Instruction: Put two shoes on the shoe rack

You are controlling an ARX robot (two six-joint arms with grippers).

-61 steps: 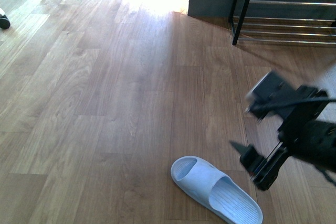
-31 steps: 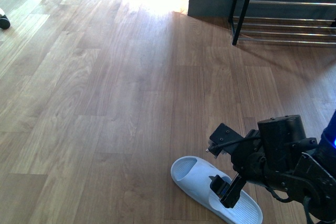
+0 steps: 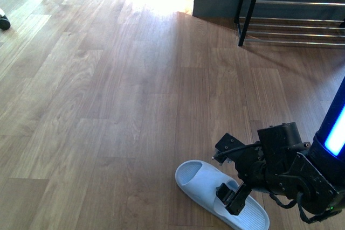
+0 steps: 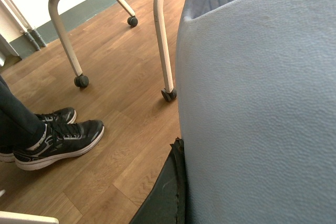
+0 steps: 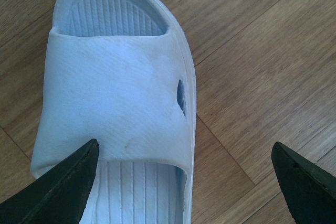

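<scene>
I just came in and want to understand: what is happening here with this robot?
The robot's right end effector hangs open over a pale blue sandal lying on the wood floor, fingers spread to either side of one edge of it, not gripping yet. The shoe rack stands further away across the floor.

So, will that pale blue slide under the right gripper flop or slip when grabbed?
Probably light and stiff: the slide looks like one thick moulded piece. Its strap is only faintly textured, so the open right gripper might slip. Lying flat on the wood floor, it would likely skid, not tip, if nudged.
</scene>
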